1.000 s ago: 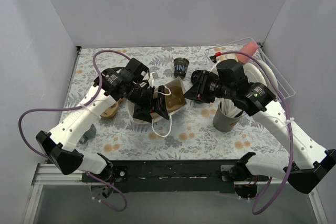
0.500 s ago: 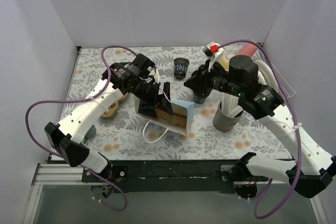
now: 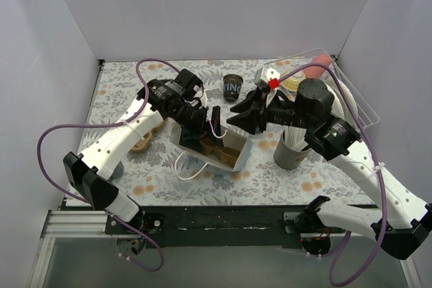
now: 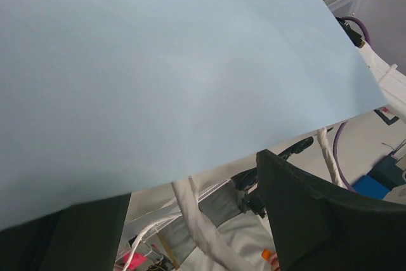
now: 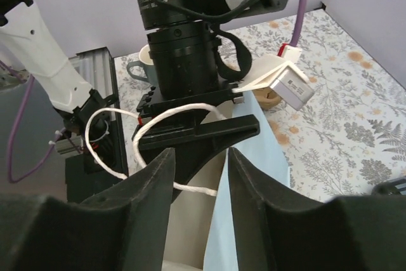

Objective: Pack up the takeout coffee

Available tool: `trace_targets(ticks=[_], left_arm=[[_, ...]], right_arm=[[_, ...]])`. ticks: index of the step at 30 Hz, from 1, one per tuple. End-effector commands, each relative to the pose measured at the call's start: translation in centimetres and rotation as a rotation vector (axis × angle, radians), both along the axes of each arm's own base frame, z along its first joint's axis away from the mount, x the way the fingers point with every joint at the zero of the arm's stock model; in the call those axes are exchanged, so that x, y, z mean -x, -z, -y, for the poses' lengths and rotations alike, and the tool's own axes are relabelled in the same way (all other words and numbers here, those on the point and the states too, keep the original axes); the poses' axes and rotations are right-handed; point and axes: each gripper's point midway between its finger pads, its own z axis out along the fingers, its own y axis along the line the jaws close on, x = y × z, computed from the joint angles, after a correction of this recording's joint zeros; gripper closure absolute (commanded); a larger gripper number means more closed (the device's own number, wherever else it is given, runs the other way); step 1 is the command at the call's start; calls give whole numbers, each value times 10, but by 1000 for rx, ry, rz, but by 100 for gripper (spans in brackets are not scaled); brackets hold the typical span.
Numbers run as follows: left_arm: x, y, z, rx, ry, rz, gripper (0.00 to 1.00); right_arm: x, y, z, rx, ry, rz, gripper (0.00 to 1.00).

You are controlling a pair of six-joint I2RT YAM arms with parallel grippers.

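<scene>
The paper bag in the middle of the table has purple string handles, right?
Not quite. The paper bag is in the middle of the table, but its string handles are white, not purple. The top external view shows this, and the right wrist view shows the white string up close. The purple loops you see are the arms' cables.
</scene>
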Motion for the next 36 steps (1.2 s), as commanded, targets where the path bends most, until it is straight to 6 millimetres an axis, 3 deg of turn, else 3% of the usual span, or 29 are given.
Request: trace_targets(ticks=[1, 7, 13, 18, 25, 28, 32, 36], left_arm=[[6, -11, 0, 14, 25, -7, 25], [5, -11, 2, 15, 26, -13, 25], [2, -10, 4, 15, 29, -16, 25], [2, -10, 4, 14, 27, -18, 25], [2, -9, 4, 11, 27, -20, 25], [2, -11, 4, 16, 25, -18, 25], [2, -12, 4, 17, 24, -12, 25], [4, -12, 2, 14, 18, -11, 25]], right_arm=[[11, -16, -3, -49, -38, 64, 50], [23, -11, -9, -27, -112, 101, 46], [35, 4, -17, 8, -134, 94, 50], [26, 14, -20, 37, -68, 79, 53], [2, 11, -20, 49, 56, 103, 58], [-3, 15, -20, 61, 77, 95, 65], [0, 14, -24, 49, 58, 83, 66], [-6, 15, -22, 44, 100, 75, 98]])
